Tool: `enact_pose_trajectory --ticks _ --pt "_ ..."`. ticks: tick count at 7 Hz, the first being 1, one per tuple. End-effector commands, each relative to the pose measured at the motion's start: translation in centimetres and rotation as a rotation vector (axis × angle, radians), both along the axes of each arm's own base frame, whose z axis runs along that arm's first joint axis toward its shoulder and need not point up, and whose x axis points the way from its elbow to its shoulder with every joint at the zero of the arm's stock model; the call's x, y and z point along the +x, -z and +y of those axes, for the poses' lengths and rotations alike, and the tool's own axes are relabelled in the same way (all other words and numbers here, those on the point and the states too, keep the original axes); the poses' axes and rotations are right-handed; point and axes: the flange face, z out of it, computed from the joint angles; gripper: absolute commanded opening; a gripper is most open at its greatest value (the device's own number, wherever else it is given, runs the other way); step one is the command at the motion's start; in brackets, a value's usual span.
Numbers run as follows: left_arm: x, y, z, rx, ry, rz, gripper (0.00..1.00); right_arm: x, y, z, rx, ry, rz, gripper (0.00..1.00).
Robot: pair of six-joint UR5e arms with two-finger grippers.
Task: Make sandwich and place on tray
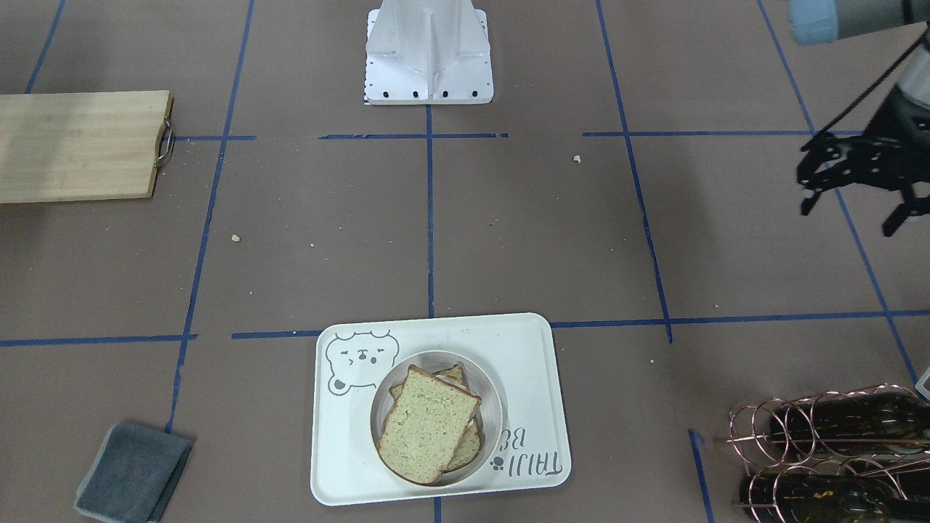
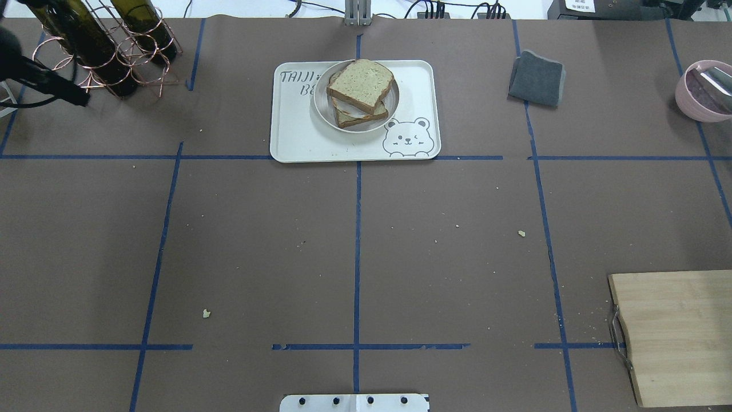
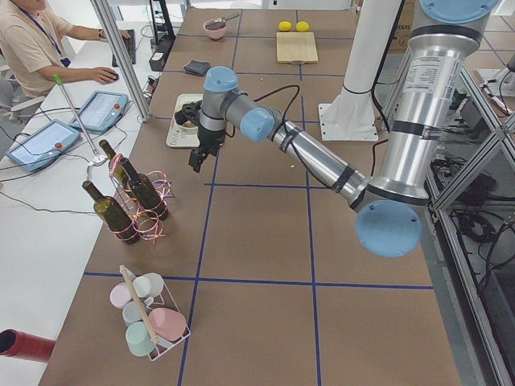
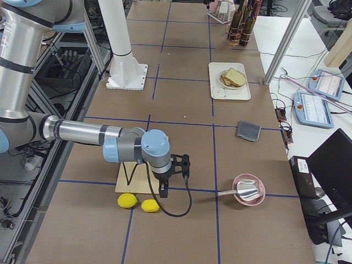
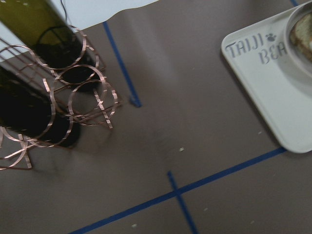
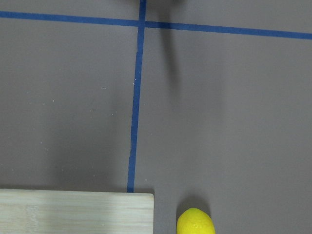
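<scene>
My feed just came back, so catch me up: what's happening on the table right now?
The sandwich sits on its plate, which rests on the tray. Neither arm is handling anything. The left gripper hangs open and empty above bare table near the wine-bottle rack, well off the tray. The right gripper hangs at the table's other end by the cutting board and two lemons; it is open too. The placing looks done.

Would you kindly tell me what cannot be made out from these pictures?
- Sandwich filling: the top tan bread slice covers it in the overhead view.
- Cream-white bear tray lettering: the round beige plate hides its end.
</scene>
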Motion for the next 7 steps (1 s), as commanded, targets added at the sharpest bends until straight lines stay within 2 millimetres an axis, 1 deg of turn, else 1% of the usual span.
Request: enact_pose_trajectory --ticks 1,2,3,4,5,6,7 --pt "-10.4 -11.9 3.6 -0.074 -0.051 -0.059 1.0 -0.1 3.5 -1.6 -0.058 0.004 0.005 1.0" --pt "-12.6 -14.8 5.5 -0.158 -0.026 -0.065 1.0 -0.1 5.1 -2.0 -0.099 0.005 0.0 1.0" --pt "-16.6 -18.0 7.6 -0.247 0.056 -0.053 1.0 -0.2 5.0 -1.9 -0.114 0.009 -0.004 1.0" --pt "-18.3 -21.0 10.9 -0.305 0.099 -0.041 1.0 -0.3 4.8 -1.5 -0.109 0.018 -0.013 1.0" --pt "-18.6 -22.1 13.0 -0.334 0.11 -0.037 1.0 -0.3 4.6 -1.5 -0.11 0.02 -0.014 1.0" --pt "-18.3 -22.4 13.8 -0.346 0.106 -0.009 1.0 -0.3 4.6 -1.5 -0.112 0.02 -0.014 1.0" --pt "-18.0 -22.1 13.5 -0.349 0.098 0.013 1.0 -0.3 4.6 -1.5 -0.112 0.02 -0.014 1.0"
